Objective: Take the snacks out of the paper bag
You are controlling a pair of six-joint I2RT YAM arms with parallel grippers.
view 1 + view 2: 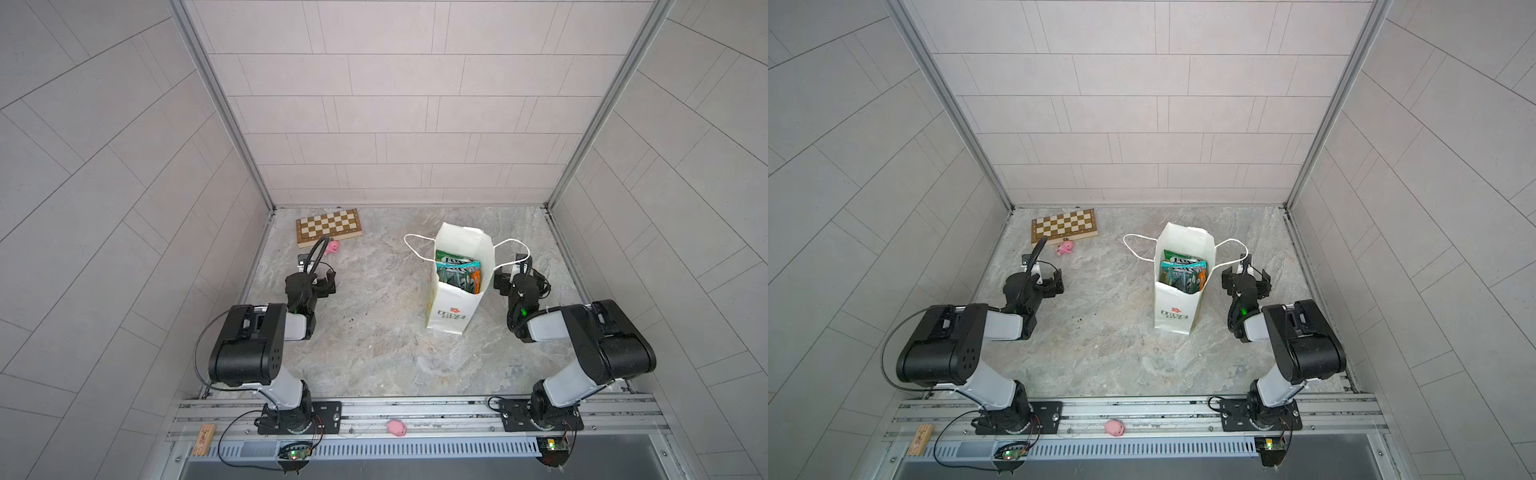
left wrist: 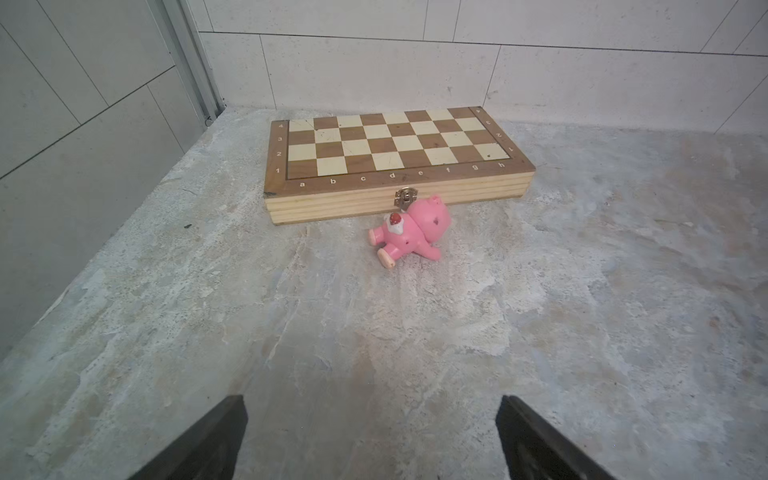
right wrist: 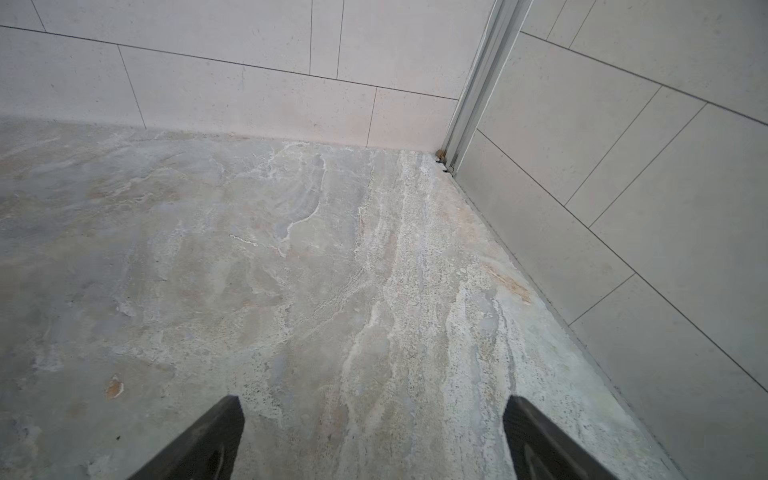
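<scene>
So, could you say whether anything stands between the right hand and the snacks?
The side wall of the paper bag and its cord handle stand between the right hand and the snacks; above its open top, nothing visible does.

The paper bag [image 1: 451, 307] stands upright on the stone-patterned bench [image 1: 374, 357], mouth open, its cord handles flopped out to either side. The snacks [image 1: 457, 272] are packed inside it, with green, teal and orange edges showing. The right pincer [image 1: 520, 272] is just beside the bag's right wall, jaws spread and empty. The left pincer [image 1: 316, 270] is well apart to the bag's left, also spread and empty. Beyond it, toward the back wall, lie a chessboard [image 1: 328, 227] and a pink toy.
</scene>
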